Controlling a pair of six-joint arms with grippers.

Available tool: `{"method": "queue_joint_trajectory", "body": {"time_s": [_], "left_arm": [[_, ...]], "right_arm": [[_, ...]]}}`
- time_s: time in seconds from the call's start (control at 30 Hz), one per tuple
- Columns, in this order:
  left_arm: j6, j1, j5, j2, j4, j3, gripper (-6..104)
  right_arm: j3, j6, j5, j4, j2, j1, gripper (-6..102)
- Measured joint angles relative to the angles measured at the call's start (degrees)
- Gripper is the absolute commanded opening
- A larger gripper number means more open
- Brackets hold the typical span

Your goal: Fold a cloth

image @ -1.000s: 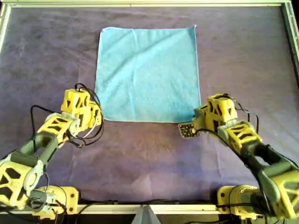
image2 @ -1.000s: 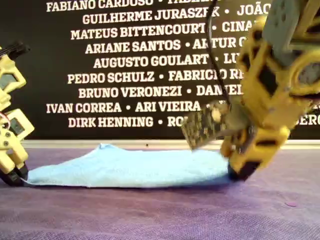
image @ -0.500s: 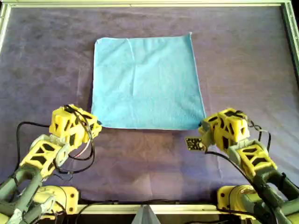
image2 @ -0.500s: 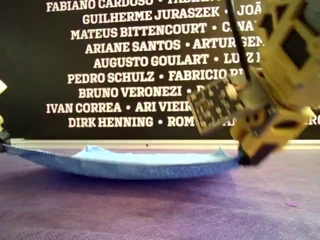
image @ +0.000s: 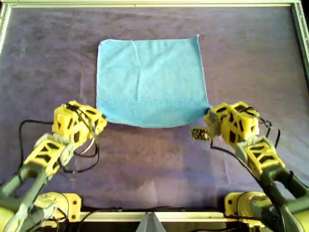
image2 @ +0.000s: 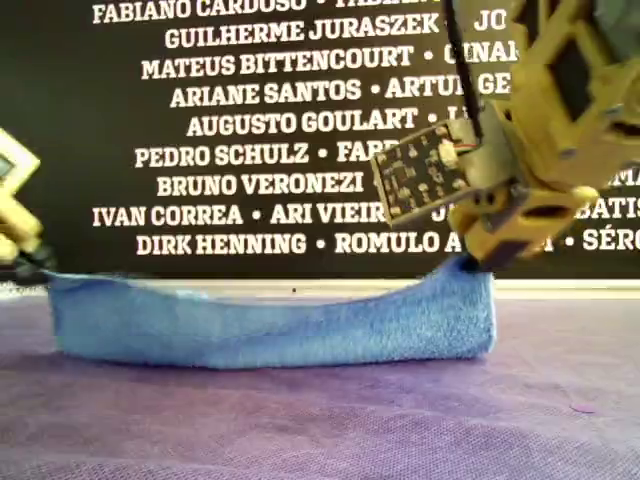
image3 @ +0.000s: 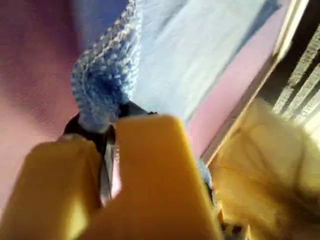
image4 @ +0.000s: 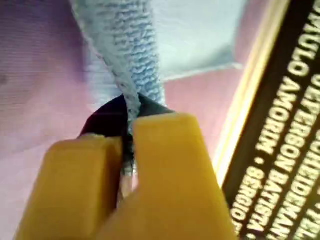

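You see both jaws clenched on fuzzy terry corners: my first gripper and my second gripper lift the near hem of the sky-blue square cloth, mid-table, toward its far edge.

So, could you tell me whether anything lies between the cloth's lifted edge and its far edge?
Nothing visible does. My first tool and my second tool each pinch a near corner of the cloth, and in the overhead view its surface up to the far edge is bare.
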Motion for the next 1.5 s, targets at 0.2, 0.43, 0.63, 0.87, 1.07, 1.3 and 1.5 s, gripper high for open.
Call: {"method": "queue_joint_trajectory", "body": {"time_s": [0.2,0.43,0.63,0.87,1.07,1.3,1.5], "left_arm": [[0.0,3.69,0.0,-18.72,-3.96,-15.03,-1],[0.0,7.12,0.0,-39.99,-4.22,-40.08,-1],[0.0,9.4,0.0,-54.76,-4.31,-60.21,-1],[0.0,9.93,0.0,-66.53,-4.31,-74.88,-1],[0.0,9.93,0.18,-73.13,-4.31,-83.58,0],[0.0,9.93,0.79,-74.88,-4.31,-85.08,18],[0.0,9.93,0.26,-74.88,-4.31,-85.25,58]], "right_arm": [[-15.56,-0.18,0.0,-5.54,-19.25,0.09,-2],[-44.56,-0.18,-0.53,-5.71,-45.18,-2.72,-2],[-66.8,-0.18,-0.53,-5.71,-60.56,-2.99,-2],[-82.44,-0.18,-0.53,-5.71,-70.14,-3.78,-2],[-89.12,-0.18,-0.53,-5.71,-76.9,-5.71,-1],[-95.1,-0.18,-0.53,-5.71,-82.35,-6.24,23],[-95.89,-0.18,0.0,-5.71,-82.79,-6.77,53]]}}
